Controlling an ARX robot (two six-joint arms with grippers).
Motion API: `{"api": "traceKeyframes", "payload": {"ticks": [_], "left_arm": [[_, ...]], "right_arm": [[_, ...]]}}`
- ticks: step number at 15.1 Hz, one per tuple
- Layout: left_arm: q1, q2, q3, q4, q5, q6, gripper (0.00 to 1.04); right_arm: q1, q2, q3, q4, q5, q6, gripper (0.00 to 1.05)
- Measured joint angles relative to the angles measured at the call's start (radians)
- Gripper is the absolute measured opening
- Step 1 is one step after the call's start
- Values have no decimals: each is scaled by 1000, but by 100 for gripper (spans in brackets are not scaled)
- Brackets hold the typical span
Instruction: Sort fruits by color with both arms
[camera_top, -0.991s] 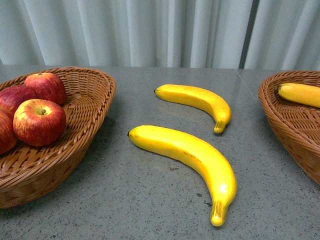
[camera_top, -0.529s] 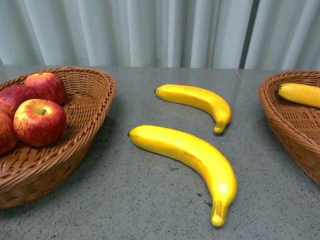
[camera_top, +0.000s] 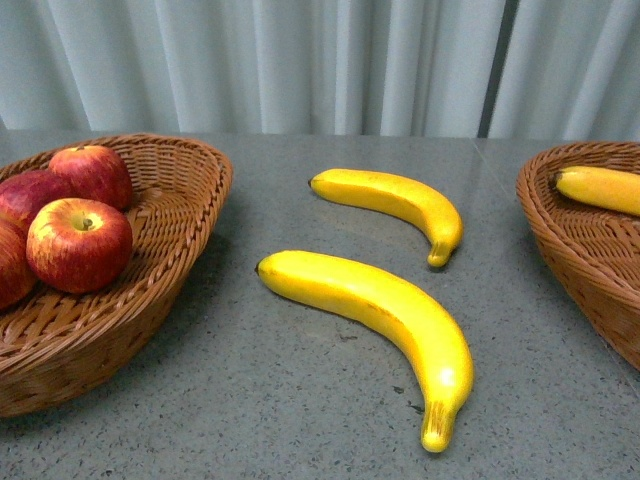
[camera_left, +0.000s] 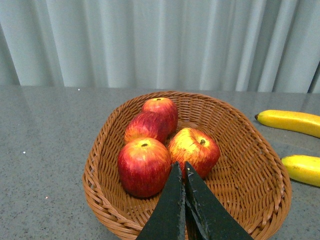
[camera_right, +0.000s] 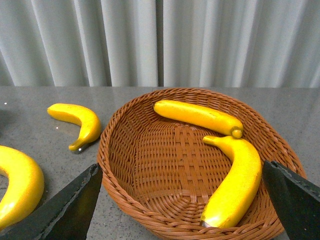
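Note:
Several red apples (camera_top: 80, 245) lie in the left wicker basket (camera_top: 190, 190). Two yellow bananas lie on the table between the baskets, a near one (camera_top: 380, 310) and a far one (camera_top: 400, 198). The right basket (camera_top: 560, 230) holds a banana (camera_top: 600, 188). Neither arm shows in the front view. In the left wrist view my left gripper (camera_left: 181, 166) is shut and empty, just above the apples (camera_left: 144, 165). In the right wrist view my right gripper (camera_right: 180, 170) is wide open and empty over the basket (camera_right: 112, 170), which holds two bananas (camera_right: 197, 116) (camera_right: 237, 182).
The table is grey stone (camera_top: 300, 420), and a pale curtain (camera_top: 300, 60) hangs behind it. The two loose bananas also show in the right wrist view (camera_right: 80, 122) (camera_right: 20, 185) and in the left wrist view (camera_left: 292, 121) (camera_left: 302, 169).

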Motion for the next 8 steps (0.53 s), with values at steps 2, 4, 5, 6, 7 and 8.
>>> {"api": "traceKeyframes", "payload": {"ticks": [2, 4, 5, 6, 7, 8], "left_arm": [[0, -40, 0, -40, 0, 0, 2], [0, -73, 0, -73, 0, 0, 2], [0, -104, 0, -109, 0, 0, 2], [0, -259, 1, -249, 2, 0, 2], [0, -259, 0, -283, 1, 0, 2], [0, -260, 0, -275, 0, 0, 2]], "right_arm": [[0, 0, 0, 0, 0, 0, 98], [0, 0, 0, 0, 0, 0, 98], [0, 0, 0, 0, 0, 0, 98], [0, 0, 0, -1, 0, 0, 98], [0, -1, 0, 1, 0, 0, 98], [0, 0, 0, 0, 0, 0, 98]]}}
